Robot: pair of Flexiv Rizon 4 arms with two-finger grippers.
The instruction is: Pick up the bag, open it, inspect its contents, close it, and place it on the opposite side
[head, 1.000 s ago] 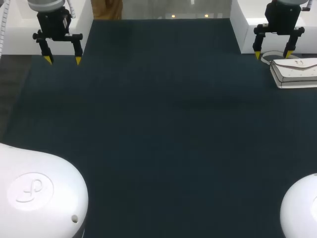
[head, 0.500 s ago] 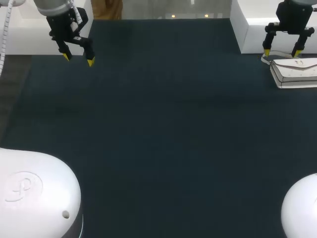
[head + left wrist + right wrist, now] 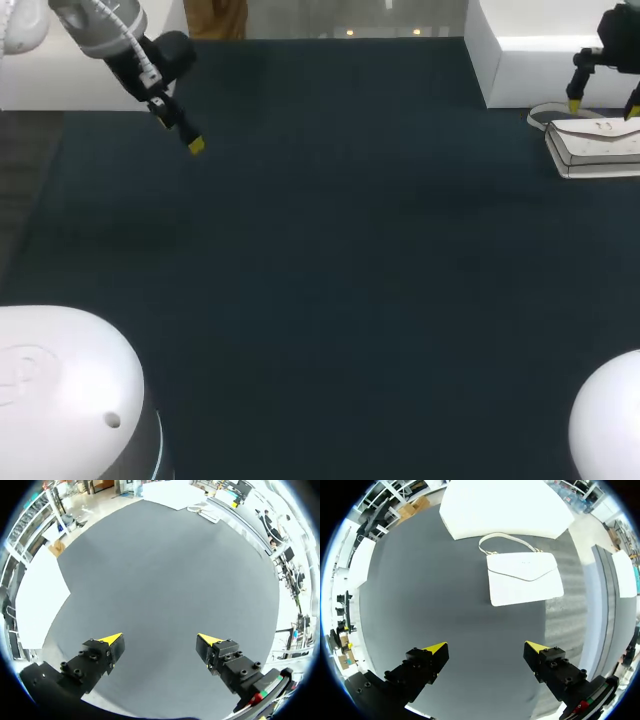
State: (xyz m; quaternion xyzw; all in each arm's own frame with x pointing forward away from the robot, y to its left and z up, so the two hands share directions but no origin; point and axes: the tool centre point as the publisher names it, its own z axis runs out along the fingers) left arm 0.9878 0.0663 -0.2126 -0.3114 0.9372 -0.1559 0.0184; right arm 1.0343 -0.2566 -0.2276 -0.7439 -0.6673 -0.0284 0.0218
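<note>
White flat envelope-style handbag [image 3: 597, 146] with a pointed flap and a thin loop handle [image 3: 507, 538] lies on the dark blue-grey table mat [image 3: 330, 260], just beside the white raised block [image 3: 530, 70] at the table's far right corner. The handle is on the side of the handbag turned to the block and reaches nearly to it.

In the right wrist view the handbag [image 3: 524, 582] is ahead of the right gripper [image 3: 485, 647], between it and the block [image 3: 505, 505]. The gripper's two yellow-tipped fingers stand wide apart with nothing between them. The long axis of the handbag runs roughly parallel to the line from one fingertip to the other, so I judge that the fingers would close along its length and not across it; a turn of the wrist may be needed, or a grasp at the handle.

In the head view the right gripper [image 3: 603, 108] hangs near the block, over the handle side of the handbag. The left gripper [image 3: 192, 143] is well apart from the block, across the table; in its own view the left gripper [image 3: 160, 640] is spread open over bare mat. The right arm is clearly the nearer one. The pick-up is not yet done.
</note>
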